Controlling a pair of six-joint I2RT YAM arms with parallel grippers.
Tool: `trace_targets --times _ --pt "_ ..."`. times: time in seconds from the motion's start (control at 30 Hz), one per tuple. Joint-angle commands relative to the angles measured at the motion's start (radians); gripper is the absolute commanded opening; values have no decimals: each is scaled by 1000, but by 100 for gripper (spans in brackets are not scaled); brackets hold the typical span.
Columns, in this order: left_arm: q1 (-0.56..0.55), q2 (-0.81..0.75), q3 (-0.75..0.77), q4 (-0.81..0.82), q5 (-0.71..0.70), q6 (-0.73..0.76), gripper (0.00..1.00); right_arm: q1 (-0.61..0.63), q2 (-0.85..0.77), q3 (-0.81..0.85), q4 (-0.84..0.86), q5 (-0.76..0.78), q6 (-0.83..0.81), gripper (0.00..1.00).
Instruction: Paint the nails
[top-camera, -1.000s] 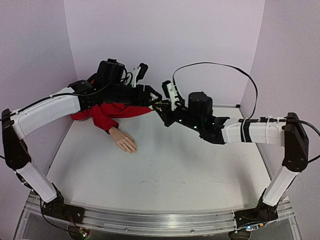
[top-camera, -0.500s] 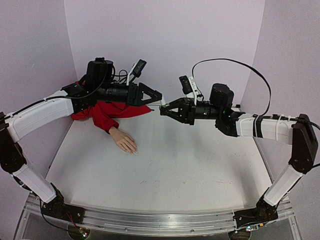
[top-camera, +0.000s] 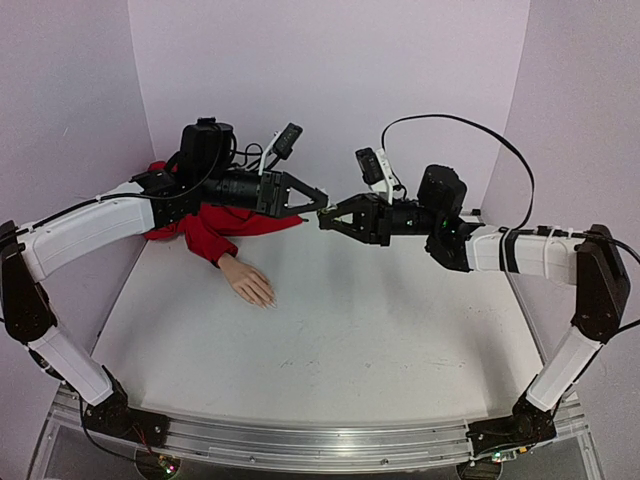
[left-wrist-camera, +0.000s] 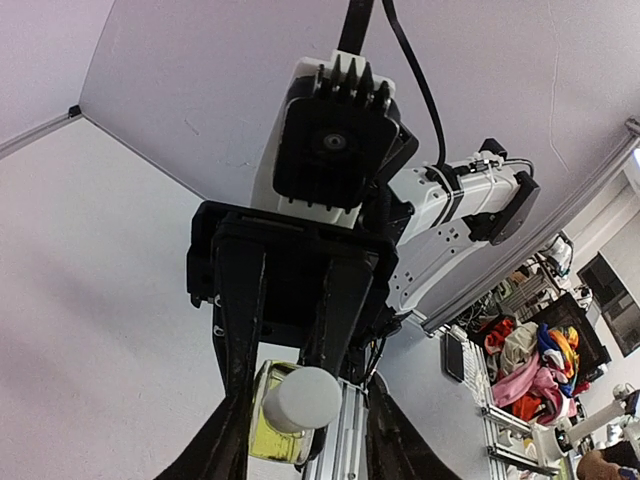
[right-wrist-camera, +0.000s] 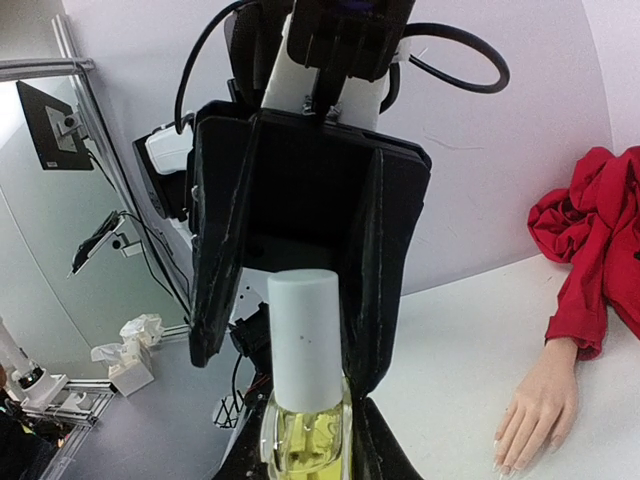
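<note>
A small bottle of yellowish liquid (right-wrist-camera: 308, 432) with a white cap (right-wrist-camera: 305, 340) is held in the air by my right gripper (top-camera: 326, 221), which is shut on its glass body. My left gripper (top-camera: 318, 206) faces it tip to tip. Its fingers (right-wrist-camera: 385, 270) stand on both sides of the cap, open, with a gap on one side. The left wrist view shows the cap (left-wrist-camera: 300, 398) end-on between my left fingers. The pale mannequin hand (top-camera: 247, 281) with its red sleeve (top-camera: 215, 228) lies flat on the table, below and left of the grippers. Its nails (right-wrist-camera: 503, 458) are tiny.
The white table (top-camera: 350, 330) is walled by lilac panels on three sides. A black cable (top-camera: 450, 125) loops above the right arm. Both arms stretch across the back half of the table, above the sleeve.
The right arm rose and levelled out with the bottle. The left gripper moved right, and its fingers now stand around the cap.
</note>
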Motion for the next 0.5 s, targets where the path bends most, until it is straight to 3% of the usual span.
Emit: trace_targets --times 0.0,0.23,0.47 --pt "-9 1 42 60 33 16 37 -2 11 52 99 -21 18 0" --pt "-10 25 61 60 11 3 26 -2 10 45 99 -19 10 0" --pt "-13 34 70 60 -13 -1 23 -2 13 42 92 -16 1 0"
